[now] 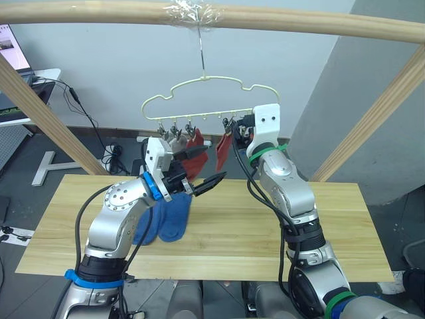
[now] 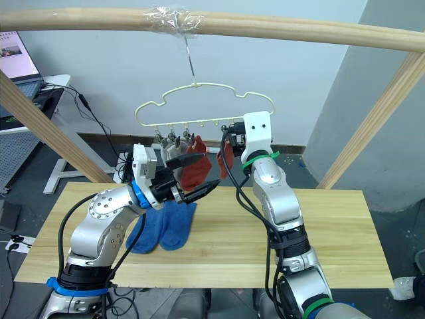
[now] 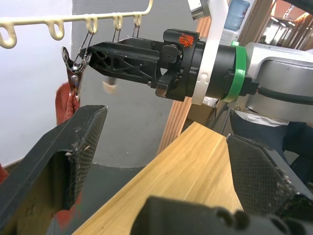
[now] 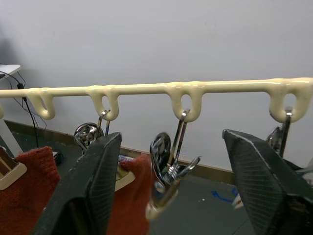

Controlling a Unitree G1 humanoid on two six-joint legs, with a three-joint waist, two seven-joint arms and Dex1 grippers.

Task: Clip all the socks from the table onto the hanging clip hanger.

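Hanging from a hook on the wooden pole, clip hanger with four socks already pinned: two grey socks and two rust-red socks, the far red one dangling just below the right gripper. Remaining on the table: two blue socks, lying side by side directly under the left gripper. Left gripper raised off the table beside the red pair, fingers spread wide, holding nothing; likely just clear of the last clipped sock, or waiting to hand over. Right gripper lifted to the hanger's bar, fingers part open either side of a free metal clip, apparently lined up to pinch it open for the next sock. No sock in either tool. Next need, by judgement: a blue sock fetched from below.
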